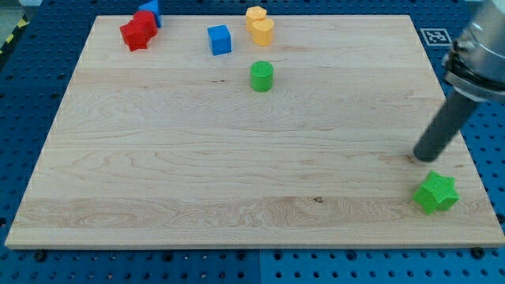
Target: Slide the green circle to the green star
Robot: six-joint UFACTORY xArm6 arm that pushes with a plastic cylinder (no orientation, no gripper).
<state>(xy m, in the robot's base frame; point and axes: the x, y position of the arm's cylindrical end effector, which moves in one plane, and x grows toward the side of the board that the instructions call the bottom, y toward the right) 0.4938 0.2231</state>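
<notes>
No claw fitted: my tip (419, 157) is sitting bare, just above the green star (436, 192) at the view's lower right. The green circle (262, 76) is lying well apart, upper centre, untouched. Approach pending; the tip needs getting behind the circle's upper-left side

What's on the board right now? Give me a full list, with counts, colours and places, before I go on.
green circle: one, green, upper middle of the board
green star: one, green, the view's bottom right corner
blue cube: one, blue, near the view's top, left of the yellow pair
yellow blocks: two, yellow, touching, top centre; shapes unclear
red blocks: two, red, touching, top left; shapes unclear
blue block: one, blue, behind the red blocks at the top edge, partly hidden
board: one, pale wood, on a blue perforated table
my tip: one dark rod, just above the green star, far from the green circle
</notes>
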